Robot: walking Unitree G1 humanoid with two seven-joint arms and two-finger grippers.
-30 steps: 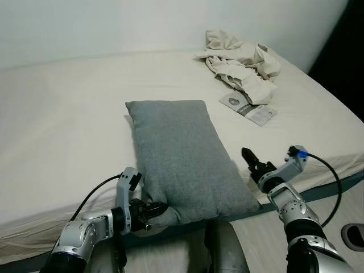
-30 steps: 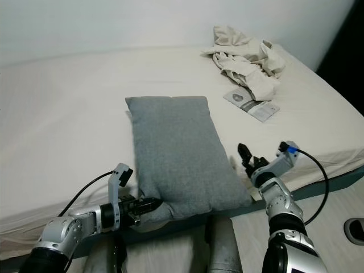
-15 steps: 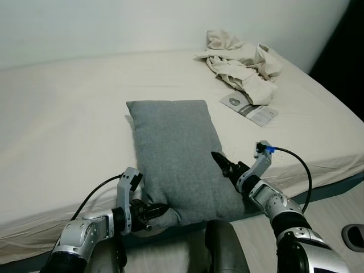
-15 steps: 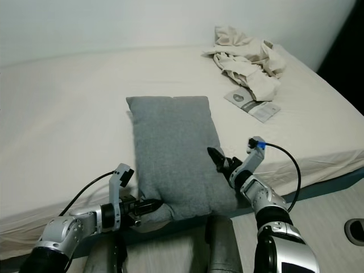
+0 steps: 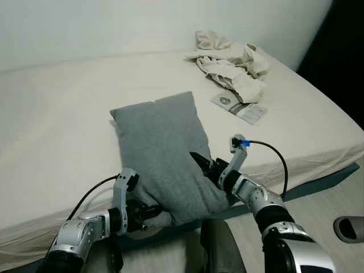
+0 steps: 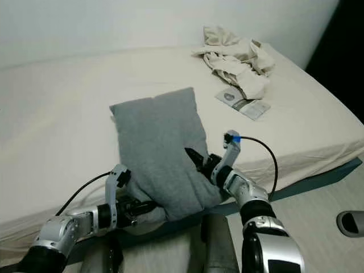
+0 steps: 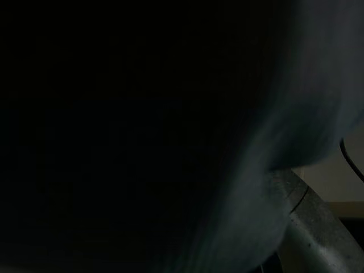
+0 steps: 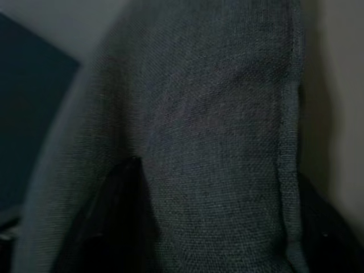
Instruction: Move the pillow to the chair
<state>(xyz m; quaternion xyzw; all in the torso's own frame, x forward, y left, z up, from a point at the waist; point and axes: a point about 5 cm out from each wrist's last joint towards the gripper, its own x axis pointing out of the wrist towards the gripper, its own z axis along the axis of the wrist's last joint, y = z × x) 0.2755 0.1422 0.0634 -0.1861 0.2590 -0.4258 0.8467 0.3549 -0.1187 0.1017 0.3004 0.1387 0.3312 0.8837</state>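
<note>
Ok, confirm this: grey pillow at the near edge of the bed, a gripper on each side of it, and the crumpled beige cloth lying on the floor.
One thing is off: the crumpled beige cloth lies on the bed, at its far corner, not on the floor, as the left eye view shows. The grey pillow is at the near edge, with the left gripper and right gripper at its sides.

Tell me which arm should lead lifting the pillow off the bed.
Probably the left. The left gripper is at the pillow's near corner over the bed's edge, apparently clamping it. The right gripper presses against the pillow's right side, better suited to steadying.
</note>
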